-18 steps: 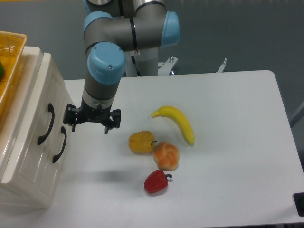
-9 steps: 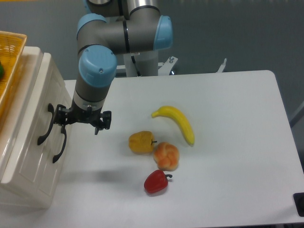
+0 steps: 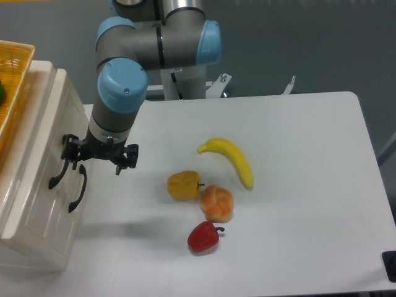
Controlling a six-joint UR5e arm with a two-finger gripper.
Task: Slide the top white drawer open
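Observation:
The small cream-white cabinet stands at the table's left edge, its front facing right. The top white drawer (image 3: pixel 44 139) is shut, and its curved black handle (image 3: pixel 56 174) lies nearer the cabinet's top. The lower drawer's handle (image 3: pixel 78 189) sits just right of it. My gripper (image 3: pixel 97 154) points down in front of the cabinet and is open, holding nothing. Its left fingertip (image 3: pixel 67 147) is at the upper end of the top drawer's handle, and whether it touches I cannot tell. Its right fingertip (image 3: pixel 125 159) hangs over the table.
A yellow basket (image 3: pixel 13 74) rests on the cabinet's top. On the table to the right lie a banana (image 3: pixel 232 158), a yellow pepper (image 3: pixel 184 185), an orange fruit (image 3: pixel 217 203) and a red pepper (image 3: pixel 203 237).
My gripper has moved left across the table, from beside the lower handle to the top drawer's handle. It has stayed open. The fruit and drawers have not moved.

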